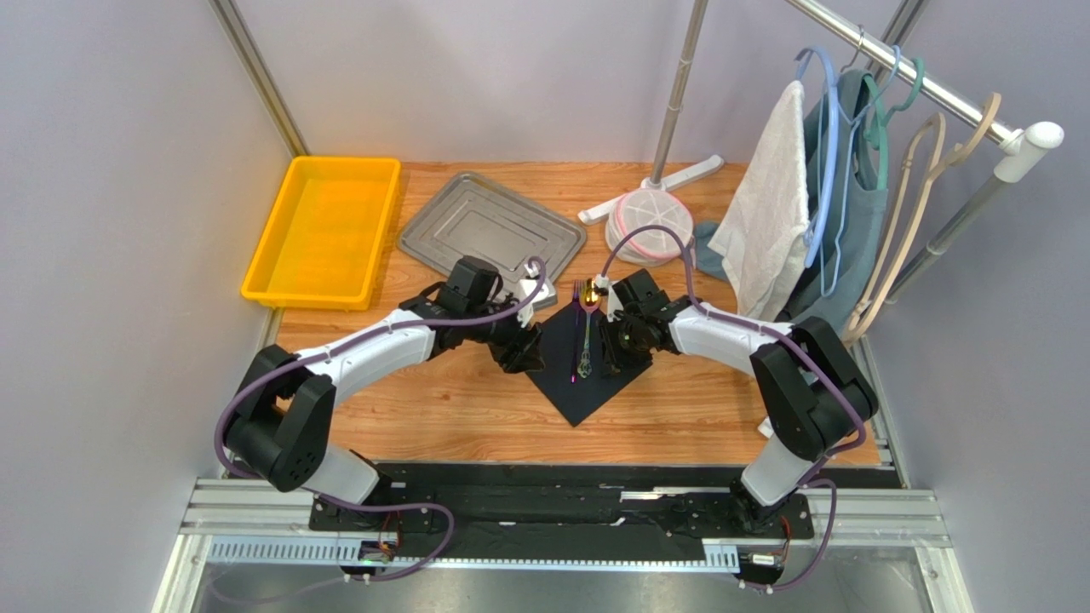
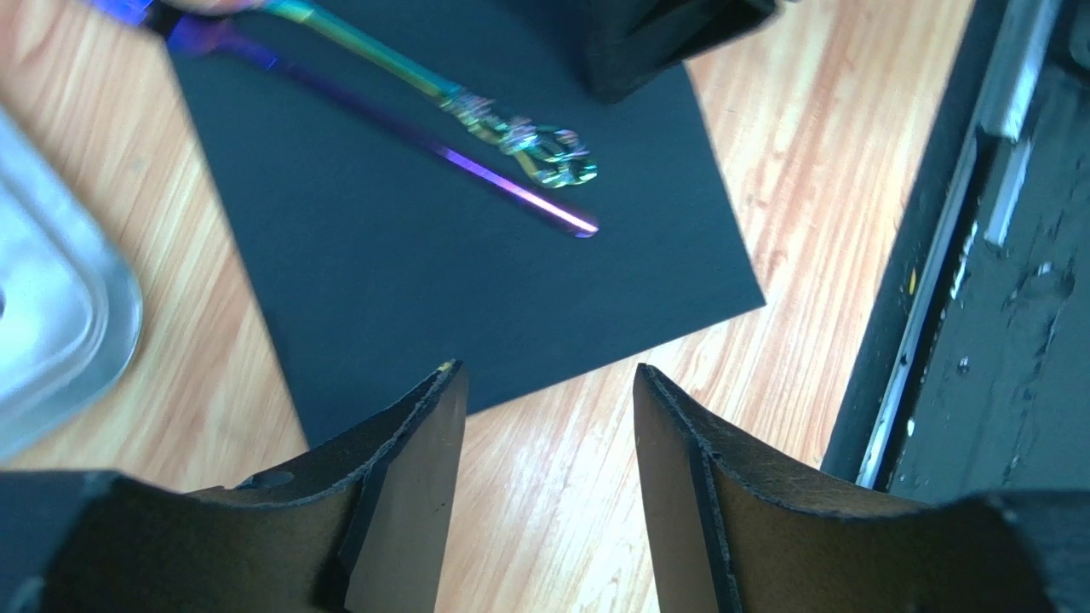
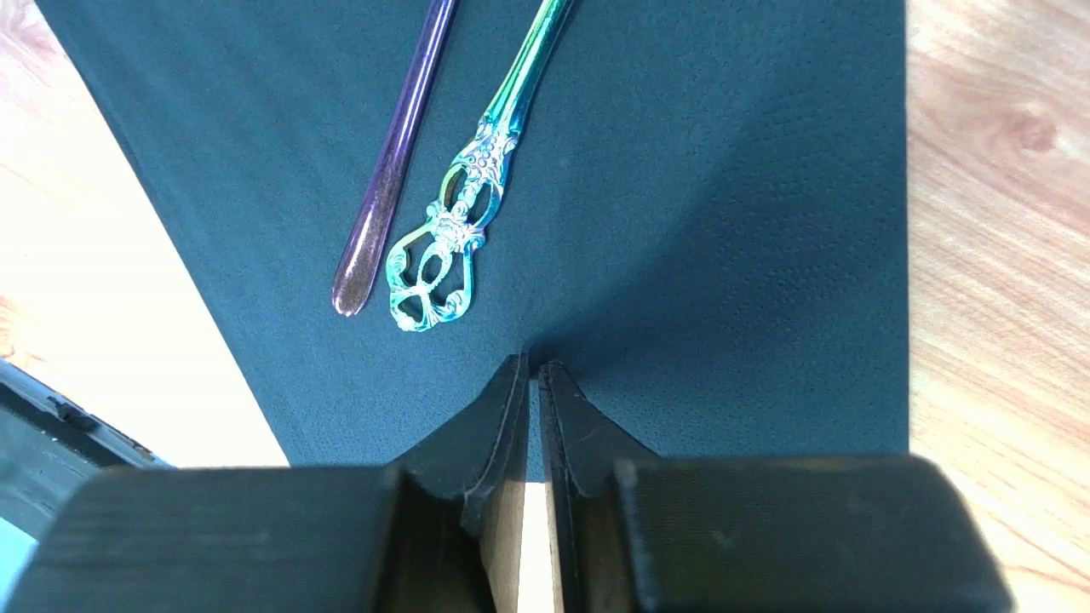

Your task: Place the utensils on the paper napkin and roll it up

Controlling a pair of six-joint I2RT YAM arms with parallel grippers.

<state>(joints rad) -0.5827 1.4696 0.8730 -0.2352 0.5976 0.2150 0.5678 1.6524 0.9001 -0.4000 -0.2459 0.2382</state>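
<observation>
Wood worktop: fork and spoon lie lengthwise mid paper napkin, right claw pinched shut at one edge, left claw released opposite.

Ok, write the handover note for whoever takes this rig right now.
Left gripper: fingers open, empty, over the left side of the paper napkin.
Right gripper: fingers almost shut at the napkin's right side; unclear whether they pinch it.
Fork and spoon: side by side on the napkin.
Done: utensils placed.
Left to do: roll the napkin around them; it lies flat, no fold started.
</observation>
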